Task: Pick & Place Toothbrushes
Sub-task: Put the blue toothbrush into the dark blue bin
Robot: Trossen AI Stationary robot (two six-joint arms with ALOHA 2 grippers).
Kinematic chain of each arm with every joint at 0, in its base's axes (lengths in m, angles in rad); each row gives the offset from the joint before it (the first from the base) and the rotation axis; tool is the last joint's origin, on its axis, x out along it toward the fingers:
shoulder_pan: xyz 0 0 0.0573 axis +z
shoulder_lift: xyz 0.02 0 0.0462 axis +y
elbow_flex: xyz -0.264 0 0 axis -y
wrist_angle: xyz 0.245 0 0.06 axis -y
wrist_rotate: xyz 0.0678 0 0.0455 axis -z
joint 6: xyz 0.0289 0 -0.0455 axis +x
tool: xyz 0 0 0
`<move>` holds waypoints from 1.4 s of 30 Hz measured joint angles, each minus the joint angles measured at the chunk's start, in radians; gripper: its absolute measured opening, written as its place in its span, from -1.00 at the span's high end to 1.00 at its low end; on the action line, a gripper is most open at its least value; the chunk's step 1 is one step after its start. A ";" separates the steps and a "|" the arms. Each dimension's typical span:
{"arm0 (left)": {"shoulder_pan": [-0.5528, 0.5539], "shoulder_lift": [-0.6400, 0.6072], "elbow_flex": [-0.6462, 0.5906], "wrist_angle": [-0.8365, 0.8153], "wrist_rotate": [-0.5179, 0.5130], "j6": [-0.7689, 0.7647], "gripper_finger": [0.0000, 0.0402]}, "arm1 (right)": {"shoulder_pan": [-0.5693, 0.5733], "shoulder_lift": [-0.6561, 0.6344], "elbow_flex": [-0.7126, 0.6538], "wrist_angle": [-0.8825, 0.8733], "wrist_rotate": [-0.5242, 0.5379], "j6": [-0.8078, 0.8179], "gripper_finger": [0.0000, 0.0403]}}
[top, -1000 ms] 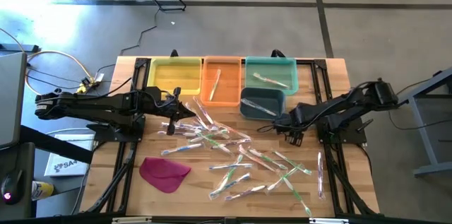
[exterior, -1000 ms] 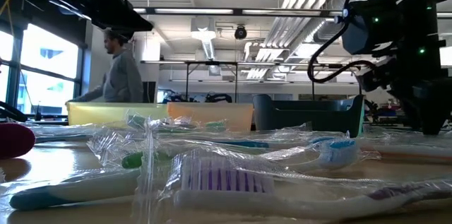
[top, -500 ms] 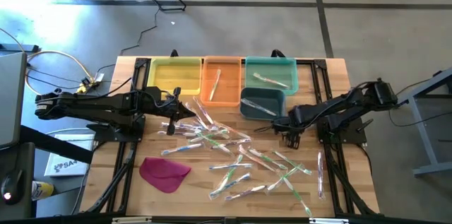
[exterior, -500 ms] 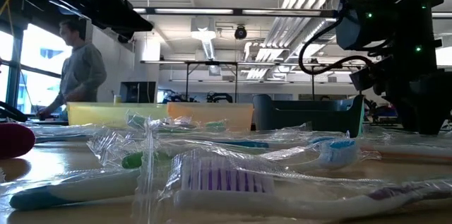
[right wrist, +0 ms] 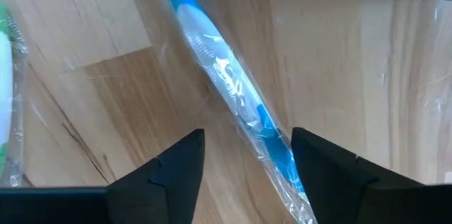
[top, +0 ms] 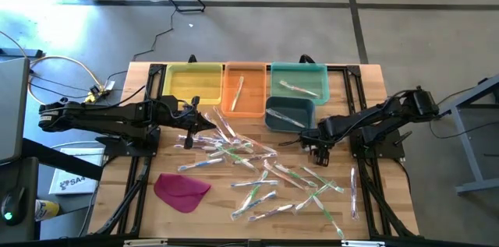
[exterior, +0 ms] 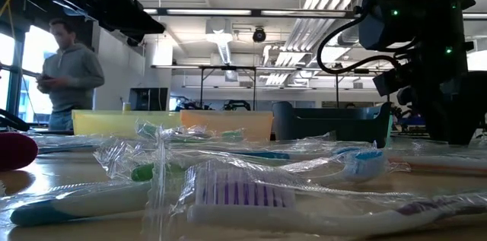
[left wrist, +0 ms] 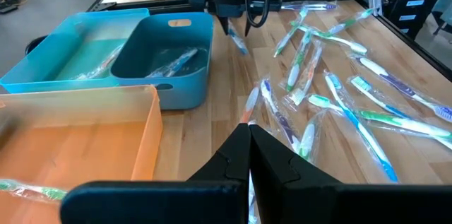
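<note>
The wooden surface carries everything. Along its far side stands a row of bins, a yellow bin, an orange bin and a teal bin, with a darker blue bin set just in front of the teal one. They read as colour-matched drop-off places, and a few wrapped brushes already lie in them.

The toothbrushes lie scattered over the middle of the surface, crossing one another in glossy wrappers, which fits a loose pile waiting to be sorted. A flat magenta piece lies on the near side of the left claw, apart from the pile.

The right claw hangs low just beside the blue bin, at the edge of the pile. Its fingers stand apart, either side of a single blue-handled toothbrush lying directly beneath it, slanted across the gap. That straddle looks like a line-up for a pinch across the slim handle. Nothing is gripped yet.

The left claw waits over the pile's other edge, near the orange bin, with its fingers pressed together and holding nothing.
</note>
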 joint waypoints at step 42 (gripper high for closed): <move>0.000 0.000 0.000 0.000 0.000 0.000 1.00 | 0.000 -0.096 0.115 0.037 -0.068 0.032 0.99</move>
